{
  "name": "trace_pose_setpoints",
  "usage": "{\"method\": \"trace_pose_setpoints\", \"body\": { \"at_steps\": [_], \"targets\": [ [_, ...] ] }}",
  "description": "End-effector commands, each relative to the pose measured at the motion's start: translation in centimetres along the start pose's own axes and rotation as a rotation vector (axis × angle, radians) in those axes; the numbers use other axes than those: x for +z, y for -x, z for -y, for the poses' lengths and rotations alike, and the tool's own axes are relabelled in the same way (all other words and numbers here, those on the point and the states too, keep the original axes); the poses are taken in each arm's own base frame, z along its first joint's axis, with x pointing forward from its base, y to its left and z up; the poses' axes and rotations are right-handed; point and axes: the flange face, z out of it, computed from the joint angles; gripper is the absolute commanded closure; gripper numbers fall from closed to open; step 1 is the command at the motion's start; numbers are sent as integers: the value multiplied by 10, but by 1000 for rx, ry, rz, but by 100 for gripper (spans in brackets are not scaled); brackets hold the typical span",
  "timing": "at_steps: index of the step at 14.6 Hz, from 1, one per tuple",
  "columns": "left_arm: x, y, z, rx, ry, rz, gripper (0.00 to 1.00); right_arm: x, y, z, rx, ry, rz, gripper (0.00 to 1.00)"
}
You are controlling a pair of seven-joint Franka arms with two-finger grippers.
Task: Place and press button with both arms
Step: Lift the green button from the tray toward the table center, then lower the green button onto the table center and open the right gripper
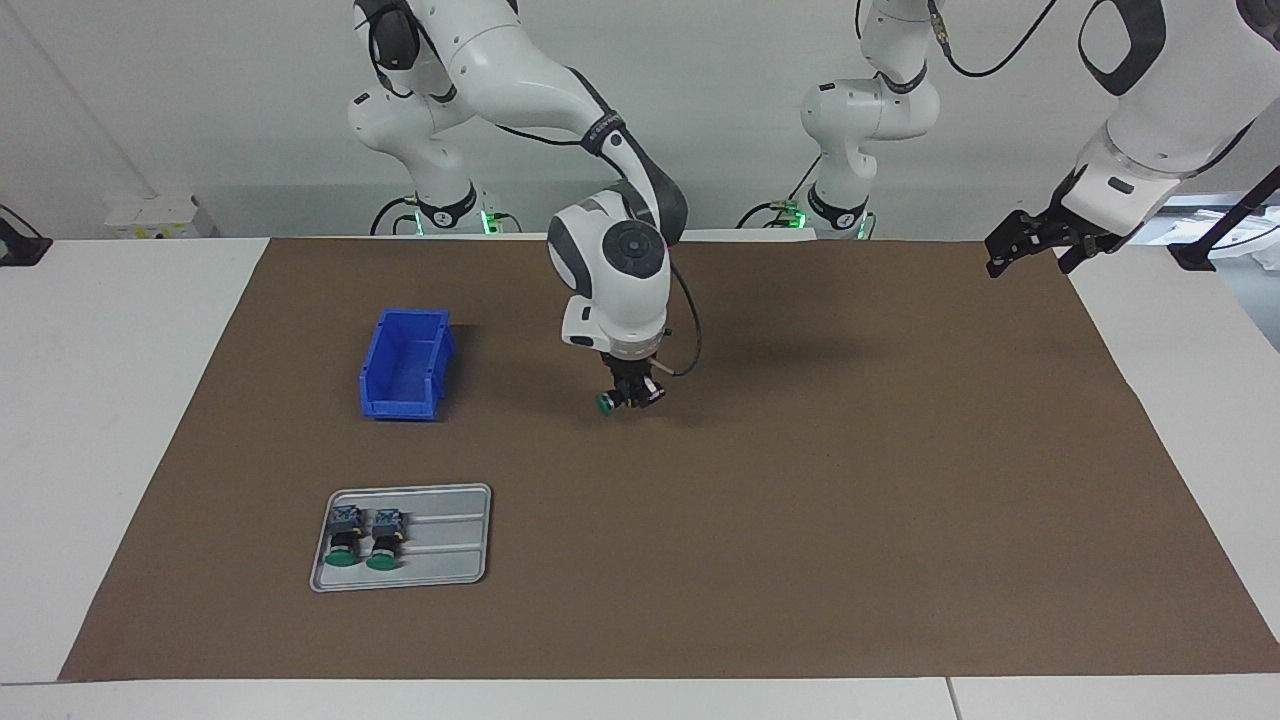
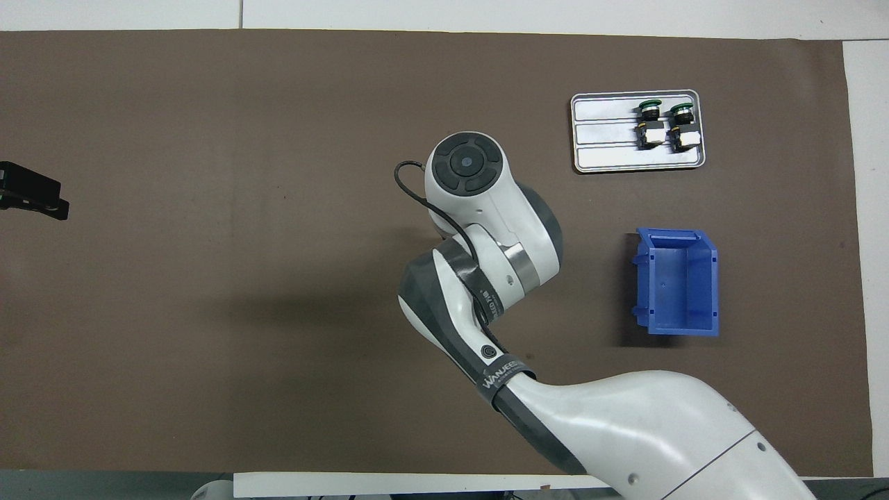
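Right claw (image 1: 632,393): over the middle of the brown mat (image 1: 800,480), clamped on a button (image 1: 608,402); green cap faces sideways.
Left claw (image 1: 1020,248): waits in the air over the mat edge at the left arm's end; fingers wide open.
Tray (image 1: 455,530): grey, at the right arm's end; holds two spare buttons (image 1: 345,540) side by side.
Bin (image 1: 405,362): blue, nearer the robots than the tray.
Worktop (image 1: 120,420): white under the mat.
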Motion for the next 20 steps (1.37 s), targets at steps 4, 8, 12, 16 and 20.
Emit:
{"method": "trace_pose_setpoints", "body": {
  "at_steps": [4,8,12,16,20],
  "targets": [
    [1,3,0,1,-8,-7,0,3,30,12,321,-91,30,94],
    [2,3,1,-3,-8,-5,0,26,47,20,357,-130,44,93],
    [2,3,1,-3,-8,-3,0,38,52,21,343,-131,32,91],
    [1,4,1,-3,-8,-6,0,39,53,19,336,-115,25,23],
    [2,4,2,-3,-7,-2,0,1,48,25,325,-124,31,1]
  ]
}}
